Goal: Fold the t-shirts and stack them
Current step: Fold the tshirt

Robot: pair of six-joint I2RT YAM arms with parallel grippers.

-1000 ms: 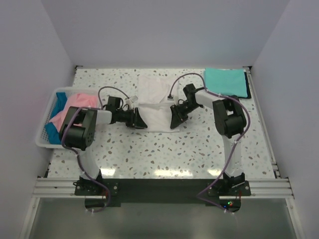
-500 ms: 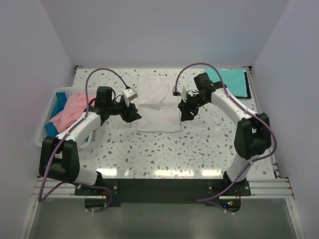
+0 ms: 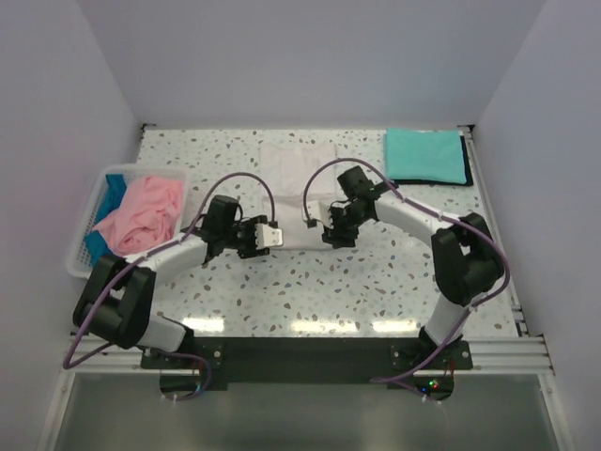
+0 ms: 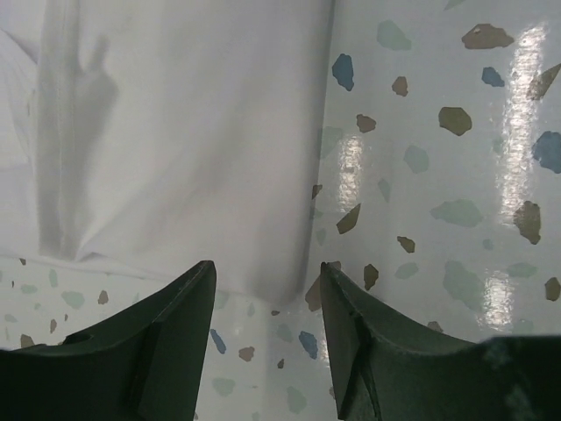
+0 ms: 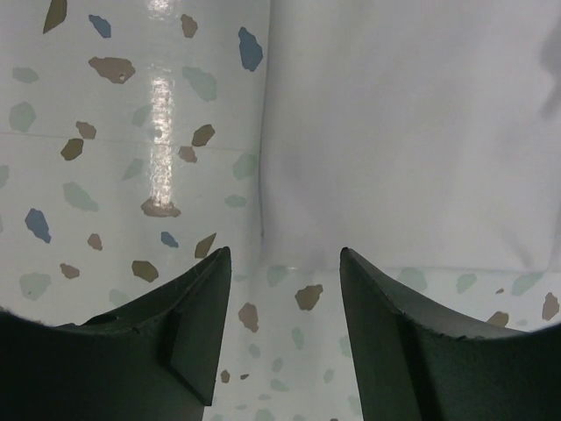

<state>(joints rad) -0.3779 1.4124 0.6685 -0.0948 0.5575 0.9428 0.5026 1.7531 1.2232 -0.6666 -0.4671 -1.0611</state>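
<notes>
1. White shirt lies flat in the middle of the table, a long rectangle running away from the arms. Its cloth is soft and matte, with one straight seam line and faint creases in the left wrist view.
2. The left gripper hangs over the shirt's near left corner. Its dark, wedge-shaped fingers stand apart and clamp nothing, and the rounded corner lies on the table under the gap.
3. The right gripper hangs over the near right corner with its fingers likewise parted and empty. The cloth edge runs straight along the table there.
4. The teal shirt is a neat folded rectangle at the far right corner, with a dark strip of cloth showing under its near and right edges.
5. The pink shirt sits crumpled in a white lattice basket at the left edge, and the blue shirt shows beneath it.
6. The table is glossy white terrazzo with blue, brown and pale green chips, and bright streaks of light reflect off it.
7. Plain pale walls close in three sides, and a metal rail runs along the near edge.
</notes>
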